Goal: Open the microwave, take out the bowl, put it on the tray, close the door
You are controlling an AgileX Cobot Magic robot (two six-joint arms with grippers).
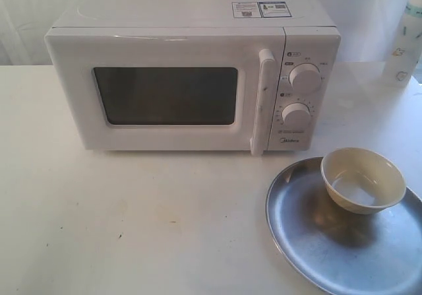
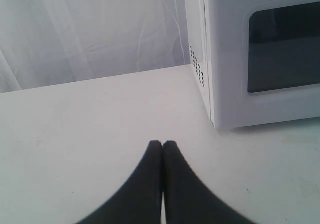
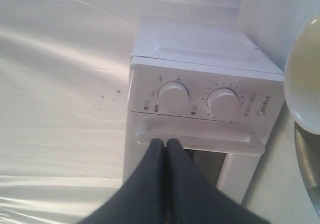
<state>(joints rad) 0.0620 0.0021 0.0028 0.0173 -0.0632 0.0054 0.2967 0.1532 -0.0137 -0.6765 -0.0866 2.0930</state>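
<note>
Claws first: the left claw (image 2: 163,145) hangs low over the white table (image 2: 75,134), its two dark fingers pressed flat together. It points along the table just beside the microwave (image 2: 225,58), apart from the left front corner, where we see a patch of vent holes (image 2: 197,66) in the side wall. The right claw (image 3: 165,143) is likewise closed tip to tip. In its wrist view the tips lie across the bar handle (image 3: 195,134), though we cannot tell how far off they hang. In the exterior view the door (image 1: 165,94) sits shut, flush with the front, and its dark window (image 1: 165,96) shows us nothing of the inside. The bowl (image 1: 362,179) stands upright on the tray (image 1: 316,242), toward the tray's far right part. We make out only a pale inside and cannot tell whether it holds anything. The tray lies on the table in front of the microwave's right end, near it but not touching, and the frame edge cuts it off. Below the two round knobs (image 1: 304,77) we read "Midea" (image 1: 291,138). The marks around the knobs and the print on the two stickers (image 1: 260,9) on top are too small for us to read.
</note>
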